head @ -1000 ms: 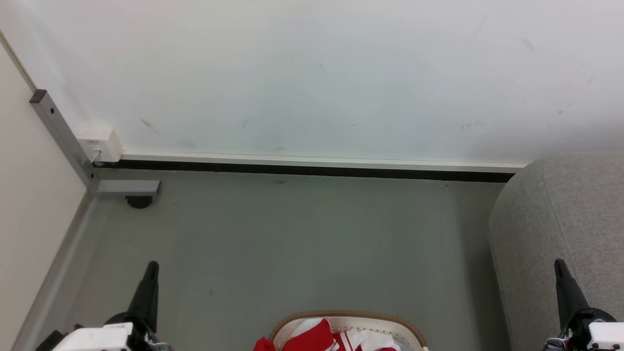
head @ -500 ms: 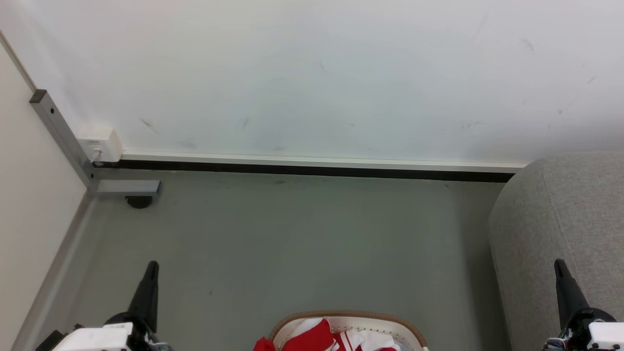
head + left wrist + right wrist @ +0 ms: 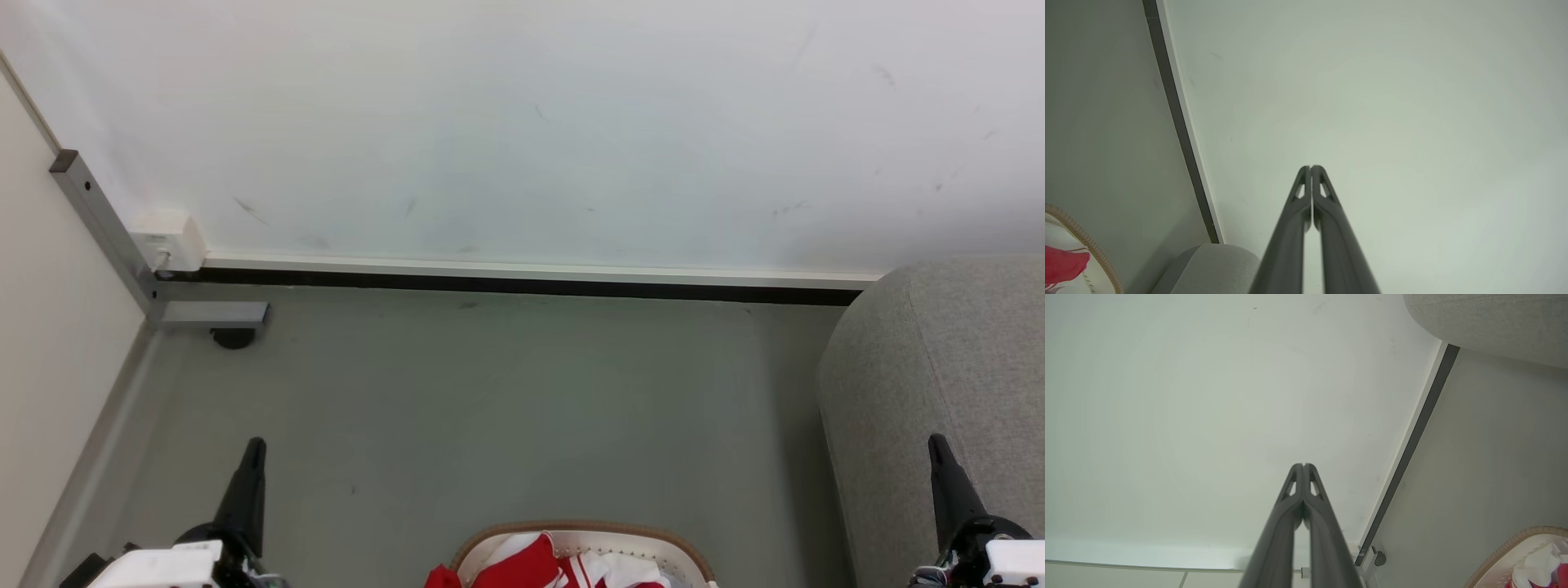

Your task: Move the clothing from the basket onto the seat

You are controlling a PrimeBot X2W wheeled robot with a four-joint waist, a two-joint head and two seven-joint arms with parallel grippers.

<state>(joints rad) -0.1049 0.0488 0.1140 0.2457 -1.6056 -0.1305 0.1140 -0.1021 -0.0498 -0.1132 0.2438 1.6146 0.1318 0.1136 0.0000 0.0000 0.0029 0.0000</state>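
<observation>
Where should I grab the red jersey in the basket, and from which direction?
Probably the raised red fold of the clothing, at the pile's left, taken straight down from above: it bunches up, and the basket rim rings the pile, blocking a sideways approach. Most of the basket is cut off below the head view, so better folds may be hidden.

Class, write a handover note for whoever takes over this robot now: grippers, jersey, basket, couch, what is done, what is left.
Left gripper: shut, empty, left of the basket.
Right gripper: shut, empty, seen against the couch.
Red-and-white jersey lies in the white basket on the floor; the grey couch stands to its right.
Done: nothing yet.
Left: grasp the jersey, lift it out, lay it on the couch.
</observation>
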